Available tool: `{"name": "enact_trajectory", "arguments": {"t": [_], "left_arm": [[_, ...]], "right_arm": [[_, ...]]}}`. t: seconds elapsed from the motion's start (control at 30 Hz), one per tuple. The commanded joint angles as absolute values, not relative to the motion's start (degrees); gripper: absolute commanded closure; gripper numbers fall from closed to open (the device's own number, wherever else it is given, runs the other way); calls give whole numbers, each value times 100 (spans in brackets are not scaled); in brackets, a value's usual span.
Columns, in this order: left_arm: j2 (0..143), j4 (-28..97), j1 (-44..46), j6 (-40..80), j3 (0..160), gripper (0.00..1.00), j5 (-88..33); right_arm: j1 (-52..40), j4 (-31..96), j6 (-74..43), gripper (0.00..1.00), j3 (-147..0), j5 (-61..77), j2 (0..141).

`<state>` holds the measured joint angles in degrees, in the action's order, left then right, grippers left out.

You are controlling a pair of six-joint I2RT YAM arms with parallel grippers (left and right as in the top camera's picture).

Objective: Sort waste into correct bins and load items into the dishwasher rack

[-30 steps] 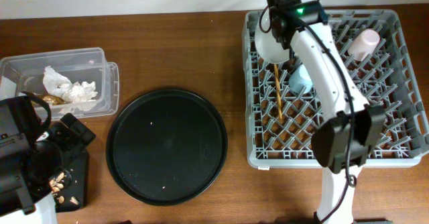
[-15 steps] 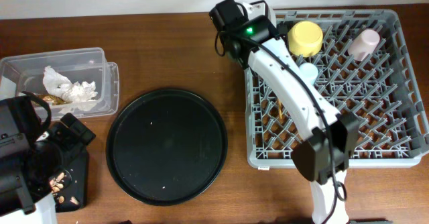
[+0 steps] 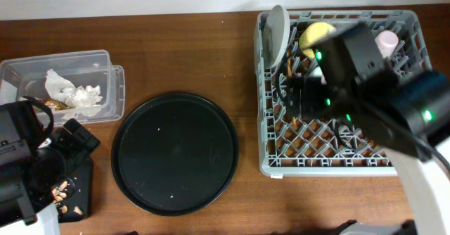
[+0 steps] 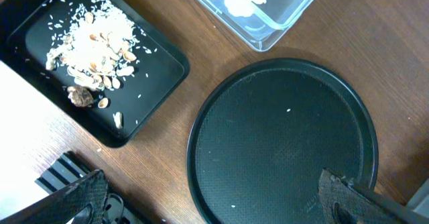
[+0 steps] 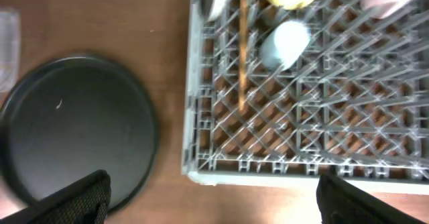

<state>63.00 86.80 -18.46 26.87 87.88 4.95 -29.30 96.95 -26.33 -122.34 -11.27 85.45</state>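
Observation:
The grey dishwasher rack point(image 3: 337, 166) stands at the right. In it are a pale-grey plate point(image 3: 278, 32) on edge at the far-left corner, a yellow bowl point(image 3: 316, 34), a pink cup point(image 3: 387, 41), a light-blue cup point(image 5: 285, 44) and wooden chopsticks point(image 5: 242, 56). My right gripper point(image 5: 218, 200) hangs open and empty above the rack's near edge. White tissue point(image 3: 72, 89) and a gold-brown wrapper point(image 3: 58, 104) lie in the clear tub point(image 3: 105, 55). Rice and nut scraps point(image 4: 94, 46) lie in the shallow black bin point(image 4: 157, 76). My left gripper point(image 4: 214, 207) is open and empty beside that bin.
A large round black tray point(image 3: 176, 153) lies on the wooden table between the bins and the rack, with a few specks on it. My right arm point(image 3: 373, 94) is raised high over the rack and hides much of its middle in the overhead view.
My right gripper has opened and pulled back from the rack's far-left corner toward its middle. The plate now stands on edge there. The left arm has not moved.

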Motion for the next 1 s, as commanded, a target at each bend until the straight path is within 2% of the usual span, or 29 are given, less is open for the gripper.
{"name": "enact_trajectory", "arguments": {"t": [0.0,0.2,0.43,0.53,0.63,0.77,0.97], "left_arm": [[6276,8667,-1883,2740,8833,1,495],[6276,8667,-1883,2740,8833,1,495],[6276,8667,-1883,2740,8833,1,495],[6276,8667,-1883,2740,8833,1,495],[6276,8667,-1883,2740,8833,0,495],[6276,8667,-1883,2738,8833,1,495],[6276,8667,-1883,2740,8833,1,495]], "right_arm": [[-3127,9734,-2338,2,-11448,-301,7616],[-3129,9730,-2338,2,-10949,843,6217],[-3142,9732,-1977,2,-10879,819,5944],[-2707,9631,-1905,2,-10053,821,5660],[-1973,8530,-1822,2,-8512,919,4681],[-1295,5999,-576,2,-5846,2056,2469],[-342,3697,-578,1,-2849,2794,78]]}}
